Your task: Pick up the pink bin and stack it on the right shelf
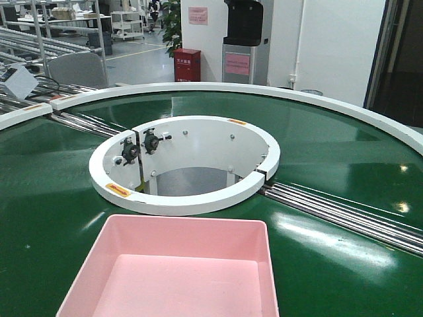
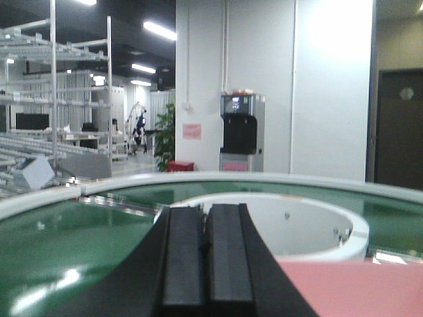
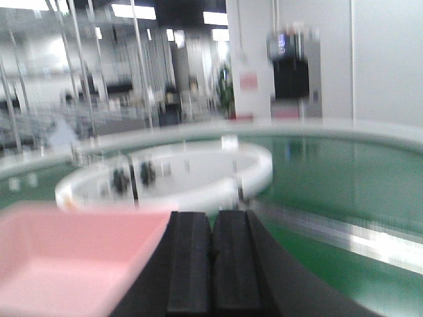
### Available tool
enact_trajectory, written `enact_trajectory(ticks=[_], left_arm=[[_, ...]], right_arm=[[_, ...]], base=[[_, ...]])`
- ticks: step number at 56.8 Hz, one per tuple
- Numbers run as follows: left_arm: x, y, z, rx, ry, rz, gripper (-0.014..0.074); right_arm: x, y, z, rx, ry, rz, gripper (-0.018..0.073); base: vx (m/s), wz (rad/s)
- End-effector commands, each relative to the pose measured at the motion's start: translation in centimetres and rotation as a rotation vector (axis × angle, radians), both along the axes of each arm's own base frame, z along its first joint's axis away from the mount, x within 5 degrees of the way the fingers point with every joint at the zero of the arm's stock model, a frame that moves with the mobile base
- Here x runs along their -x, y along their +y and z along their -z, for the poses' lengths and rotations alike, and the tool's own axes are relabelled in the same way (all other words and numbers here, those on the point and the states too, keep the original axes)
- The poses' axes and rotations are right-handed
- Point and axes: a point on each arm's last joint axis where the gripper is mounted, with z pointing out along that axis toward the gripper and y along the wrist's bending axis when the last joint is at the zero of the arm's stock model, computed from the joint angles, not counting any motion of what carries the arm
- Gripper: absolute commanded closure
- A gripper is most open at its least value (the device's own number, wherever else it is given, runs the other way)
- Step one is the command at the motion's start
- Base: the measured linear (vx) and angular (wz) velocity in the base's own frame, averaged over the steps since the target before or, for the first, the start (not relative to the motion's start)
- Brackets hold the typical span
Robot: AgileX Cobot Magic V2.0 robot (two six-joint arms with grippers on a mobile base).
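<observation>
The pink bin [image 1: 178, 264] is a shallow, empty pale-pink tub. It sits on the green conveyor belt [image 1: 330, 152] at the near centre, just in front of the white ring. In the left wrist view my left gripper [image 2: 205, 218] is shut and empty, with the bin [image 2: 357, 290] low to its right. In the right wrist view my right gripper [image 3: 212, 224] is shut and empty, with the bin [image 3: 73, 257] to its left. That view is blurred. Neither gripper shows in the front view. The dark right shelf is out of view.
A white ring [image 1: 185, 162] with bearings surrounds a hole in the belt's middle. Steel rollers [image 1: 344, 211] run to its right, and more [image 1: 86, 122] to its left. A white rim [image 1: 370, 112] bounds the belt. Racks [image 1: 59, 33] and a water dispenser [image 1: 241, 39] stand behind.
</observation>
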Motion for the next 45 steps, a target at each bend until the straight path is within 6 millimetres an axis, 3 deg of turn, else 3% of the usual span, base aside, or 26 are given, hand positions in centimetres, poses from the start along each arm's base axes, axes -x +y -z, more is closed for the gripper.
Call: enact_trajectory(ticks=[1,8,15,23,30,38,45], left_arm=[[0.9,0.1,-5.8,0.016,-0.075,0.003,0.0604],[-0.5,-0.1,-12.6,-0.009,-0.071,-0.004,0.0604],[-4.0,-0.4,-15.8,-0.065,-0.001,-0.016,0.0604],[-7.0,-0.6,-15.8,-0.071,0.075,-0.014,0.0604],[-8.6,-0.7,-15.0,-0.07,0.142,-0.009,0.0599],[-9.6,-0.8,-14.5,-0.073,0.177,-0.008,0.0533],[-10.0,-0.8,-14.3,-0.074,0.191,-0.008,0.0405]], right_arm=[[1.8,-0.3,-7.1,0.042,-0.241,0.037,0.0568],[0.8,-0.2,-13.4,0.053,-0.225,0.036,0.0568],[-2.6,0.4,-15.9,0.068,-0.151,0.033,0.0568],[-6.9,1.1,-14.8,0.065,0.021,0.018,0.0568],[-9.3,1.5,-13.4,0.073,0.138,0.01,0.0564],[-9.6,1.5,-13.3,0.073,0.144,0.01,0.0519],[-9.6,1.5,-13.3,0.075,0.142,0.011,0.0392]], base=[[0.0,0.0],[0.0,0.0],[0.0,0.0],[0.0,0.0],[0.0,0.0],[0.0,0.0],[0.0,0.0]])
